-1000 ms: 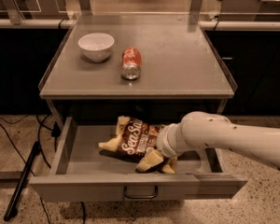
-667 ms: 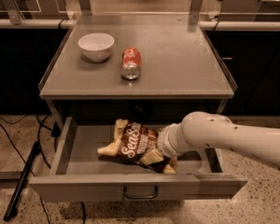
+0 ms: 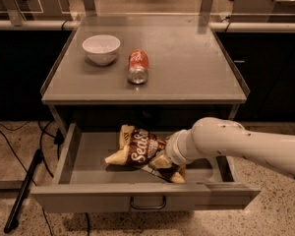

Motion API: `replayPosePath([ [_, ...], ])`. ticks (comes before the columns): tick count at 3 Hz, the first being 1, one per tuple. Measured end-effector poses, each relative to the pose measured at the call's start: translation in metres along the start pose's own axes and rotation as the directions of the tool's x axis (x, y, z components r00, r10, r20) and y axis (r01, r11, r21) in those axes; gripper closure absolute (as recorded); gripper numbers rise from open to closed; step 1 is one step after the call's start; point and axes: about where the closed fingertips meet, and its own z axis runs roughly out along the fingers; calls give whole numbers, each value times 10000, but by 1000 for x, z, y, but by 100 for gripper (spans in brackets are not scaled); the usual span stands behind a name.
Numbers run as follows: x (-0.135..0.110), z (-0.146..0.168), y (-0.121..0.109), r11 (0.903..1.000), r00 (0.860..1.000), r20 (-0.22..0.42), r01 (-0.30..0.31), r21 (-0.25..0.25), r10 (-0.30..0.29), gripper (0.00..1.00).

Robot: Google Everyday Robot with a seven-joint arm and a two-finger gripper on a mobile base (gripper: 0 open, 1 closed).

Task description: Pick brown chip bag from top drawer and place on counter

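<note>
Brown chip bag (image 3: 140, 149) lies tilted near the centre of the open top drawer (image 3: 88, 156). The hand (image 3: 163, 156), on a white arm (image 3: 236, 144) reaching in from the right, meets the bag's right end; it is nearly closed. The bench (image 3: 187, 68) carries a white bowl (image 3: 101, 48) and a red can (image 3: 138, 67).

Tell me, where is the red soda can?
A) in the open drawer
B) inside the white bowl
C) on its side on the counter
C: the red soda can lies on its side on the counter beside the white bowl; the gripper is down in the top drawer at the brown chip bag.
</note>
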Motion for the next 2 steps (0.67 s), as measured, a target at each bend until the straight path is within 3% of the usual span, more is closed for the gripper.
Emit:
replayPosePath([
  [1, -1, -8, 0, 9996, 9997, 138, 200, -203, -197, 100],
  [2, -7, -25, -1, 9945, 9964, 655, 592, -862, -536, 100],
])
